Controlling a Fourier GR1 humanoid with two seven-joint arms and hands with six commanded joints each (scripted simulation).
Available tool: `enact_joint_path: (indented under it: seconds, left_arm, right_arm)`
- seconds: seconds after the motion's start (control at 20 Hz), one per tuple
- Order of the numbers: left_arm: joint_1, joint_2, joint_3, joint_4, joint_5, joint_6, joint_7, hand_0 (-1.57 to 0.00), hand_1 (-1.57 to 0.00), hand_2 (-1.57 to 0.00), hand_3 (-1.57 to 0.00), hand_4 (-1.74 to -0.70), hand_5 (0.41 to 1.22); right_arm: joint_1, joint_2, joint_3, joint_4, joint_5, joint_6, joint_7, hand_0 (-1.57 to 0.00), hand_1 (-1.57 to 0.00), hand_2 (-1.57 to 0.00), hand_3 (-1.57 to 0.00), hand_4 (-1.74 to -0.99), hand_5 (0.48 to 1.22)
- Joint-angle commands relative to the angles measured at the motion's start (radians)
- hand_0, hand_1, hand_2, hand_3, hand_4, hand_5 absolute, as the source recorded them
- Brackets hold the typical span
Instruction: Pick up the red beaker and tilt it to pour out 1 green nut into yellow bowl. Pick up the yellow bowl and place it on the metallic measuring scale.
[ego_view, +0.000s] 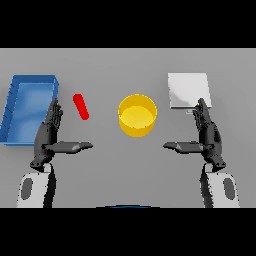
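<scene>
A small red beaker (81, 106) stands upright on the grey table, left of centre. The yellow bowl (137, 115) stands upright in the middle, and I see nothing inside it. At the back right sits the metallic measuring scale (187, 90), a pale square plate. My left hand (50, 132) is open near the table's left, fingers straight and thumb pointing inward, just below and left of the beaker without touching it. My right hand (207, 134) is open in the same pose, below the scale's front edge. No green nut is visible.
A blue rectangular tray (15, 107) stands at the far left, next to my left hand's fingertips.
</scene>
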Motion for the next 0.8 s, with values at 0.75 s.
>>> enact_joint_path:
  seconds: [0.75]
  left_arm:
    - [0.133, 0.079, -0.129, -0.209, -0.138, -0.039, 0.082, 0.0, 0.0, 0.0, 0.0, -1.14, 0.649]
  right_arm:
    - [0.053, -0.082, 0.112, -0.105, 0.235, -0.041, -0.081, 0.0, 0.0, 0.0, 0.0, -1.147, 0.614]
